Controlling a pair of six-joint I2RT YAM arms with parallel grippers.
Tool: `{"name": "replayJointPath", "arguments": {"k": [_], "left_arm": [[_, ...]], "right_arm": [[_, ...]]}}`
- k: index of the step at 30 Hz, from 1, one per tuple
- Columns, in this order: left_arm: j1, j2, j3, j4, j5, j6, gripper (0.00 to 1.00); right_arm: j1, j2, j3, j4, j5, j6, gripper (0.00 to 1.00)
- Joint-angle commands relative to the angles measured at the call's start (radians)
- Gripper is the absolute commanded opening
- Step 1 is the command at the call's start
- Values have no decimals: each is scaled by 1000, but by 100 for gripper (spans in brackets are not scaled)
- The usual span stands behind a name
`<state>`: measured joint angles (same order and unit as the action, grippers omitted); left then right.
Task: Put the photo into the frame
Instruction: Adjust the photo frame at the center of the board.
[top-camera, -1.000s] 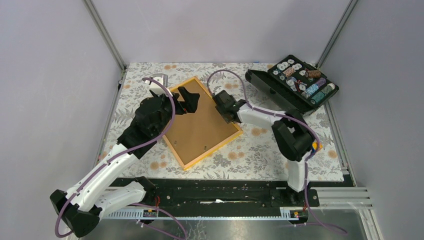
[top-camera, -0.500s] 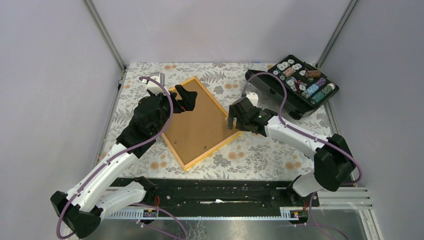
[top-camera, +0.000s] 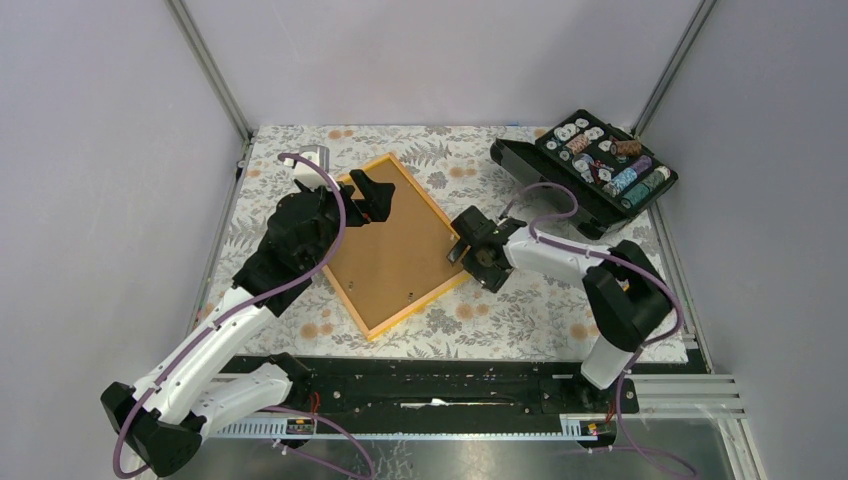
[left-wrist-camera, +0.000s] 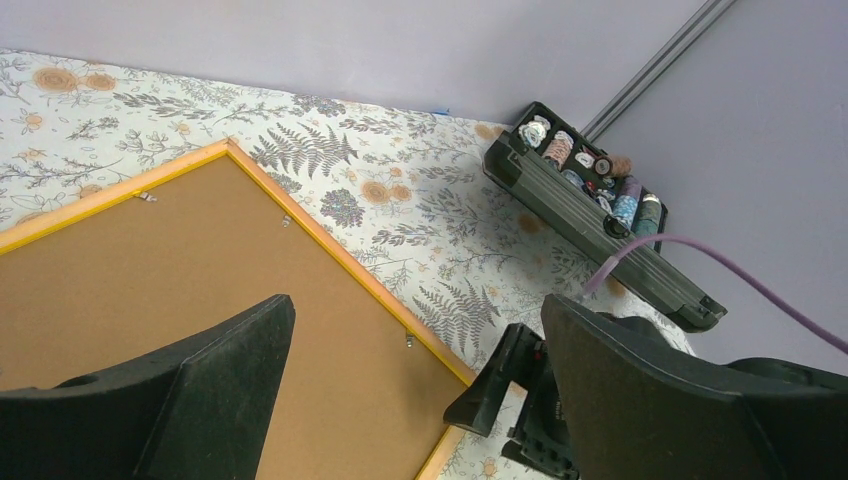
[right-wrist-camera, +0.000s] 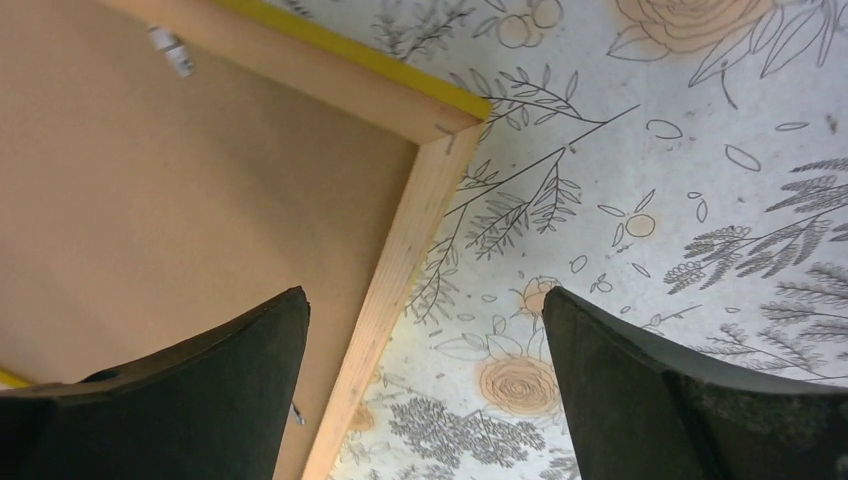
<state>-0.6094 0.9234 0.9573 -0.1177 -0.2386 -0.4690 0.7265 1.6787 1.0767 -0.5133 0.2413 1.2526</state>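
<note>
We are poising the left gripper and right gripper, jaws apart, at opposite sides of the frame, likely to seat the photo lying brown-side up inside.

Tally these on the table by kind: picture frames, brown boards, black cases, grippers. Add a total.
Picture frames: 1, the orange-yellow frame
Brown boards: 1, the brown board inside it
Black cases: 1, the black case, open
Grippers: 2, left gripper and right gripper
Total: 5
</note>
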Motion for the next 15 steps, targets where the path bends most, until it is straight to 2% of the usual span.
{"name": "replayJointPath", "arguments": {"k": [1,9,12,15], "left_arm": [[5,-27,0,46,8,-3,98],[13,-32,3,46,18,-6,99],[16,-30,0,49,24,-9,98],[20,-22,1,49,40,-15,98]], "right_arm": [[-4,71,15,-28,23,171,92],[-4,187,48,-32,48,194,79],[-4,209,52,-42,76,191,66],[-6,216,48,-54,117,181,44]]}}
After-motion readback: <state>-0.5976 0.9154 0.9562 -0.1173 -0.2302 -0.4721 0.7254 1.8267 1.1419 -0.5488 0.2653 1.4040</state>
